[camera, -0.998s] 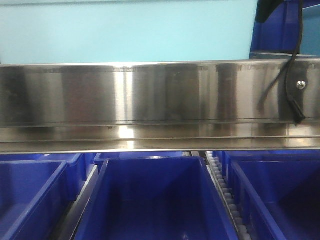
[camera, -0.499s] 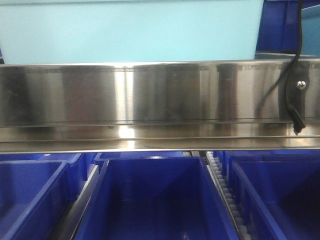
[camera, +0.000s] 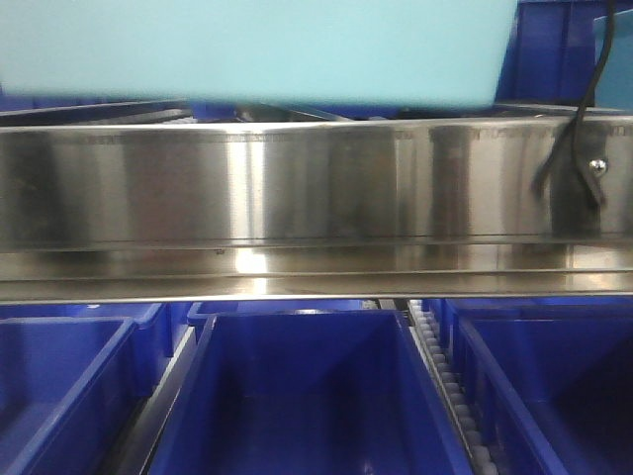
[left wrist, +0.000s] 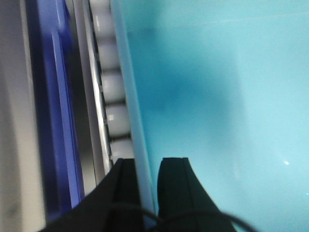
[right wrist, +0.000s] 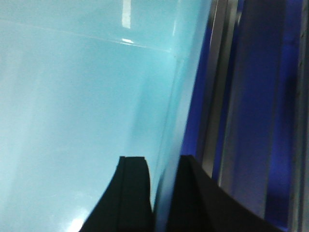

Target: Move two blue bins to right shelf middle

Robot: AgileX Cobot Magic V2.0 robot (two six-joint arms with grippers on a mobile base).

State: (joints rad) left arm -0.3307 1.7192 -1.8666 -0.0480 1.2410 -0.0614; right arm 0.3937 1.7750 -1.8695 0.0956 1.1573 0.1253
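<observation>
Our left tool (left wrist: 147, 163) straddles the thin side wall of the light-blue bin (left wrist: 217, 96), one black finger (left wrist: 123, 193) outside the wall and the other inside, closed narrowly on it. Just outside that wall runs a roller track (left wrist: 113, 87) of white rollers. Beyond it lies the edge of a dark royal-blue bin (left wrist: 58, 121).

Our right tool (right wrist: 161, 162) pinches the opposite wall of the same bin (right wrist: 72, 96) in the same way, with the wall between its two fingers. Beside it stand grey steel strips (right wrist: 217, 96), and more dark blue plastic (right wrist: 285, 96) sits beyond.

In the front-facing view the light-blue bin (camera: 257, 45) fills the top of the picture, blurred. Its underside hangs a little above the shelf's brushed-steel front rail (camera: 297, 188), with a dark gap between them. We cannot tell whether its far end touches the rollers.

A black cable (camera: 584, 89) hangs down over the rail's right end. Below the rail, three dark royal-blue bins (camera: 297, 396) sit side by side, with a roller track (camera: 445, 386) between the middle and right ones.
</observation>
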